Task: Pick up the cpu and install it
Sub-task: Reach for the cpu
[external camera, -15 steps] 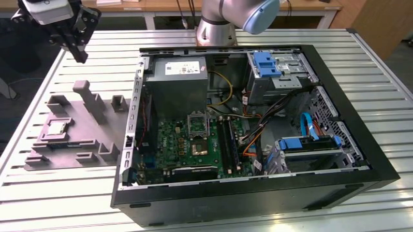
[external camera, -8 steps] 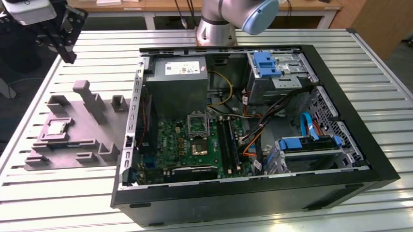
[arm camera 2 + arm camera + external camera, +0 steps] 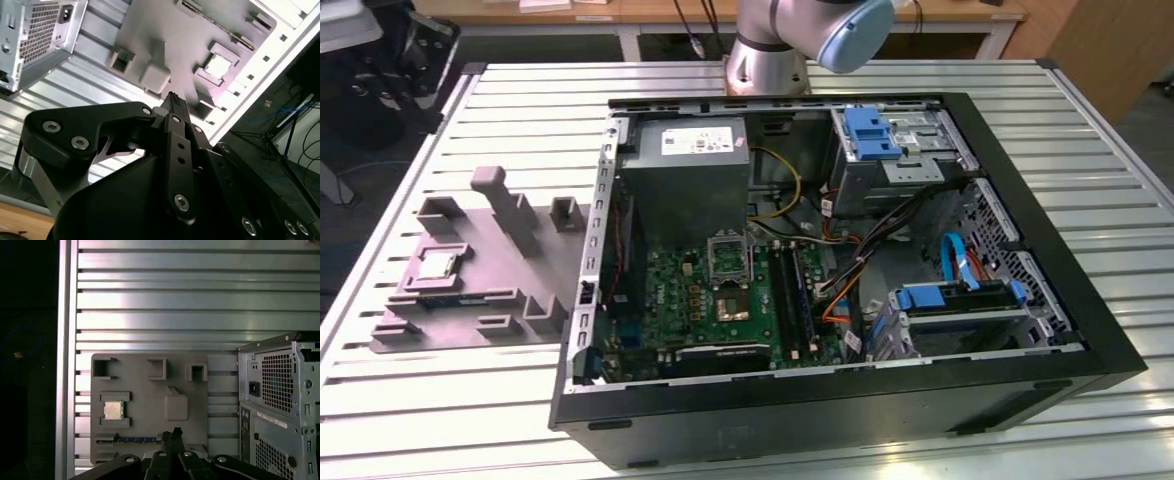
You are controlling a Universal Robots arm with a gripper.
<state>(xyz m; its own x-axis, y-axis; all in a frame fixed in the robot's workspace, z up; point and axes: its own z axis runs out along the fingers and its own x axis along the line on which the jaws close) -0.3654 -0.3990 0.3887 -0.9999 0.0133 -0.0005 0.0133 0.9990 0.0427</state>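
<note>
The cpu is a small silvery square chip lying flat in a pocket of the grey fixture plate, on the exterior view's left beside the open computer case. Both wrist views show the cpu from well above. My gripper hangs high over the plate, off to one side of the chip and clear of it. Its black fingers are shut together with nothing between them. Inside the case, the green motherboard carries a square metal socket frame.
The case also holds a grey power supply box, blue drive brackets and loose cables. Upright posts rise from the fixture plate. The slatted metal table lies all around, and the arm's base stands behind the case.
</note>
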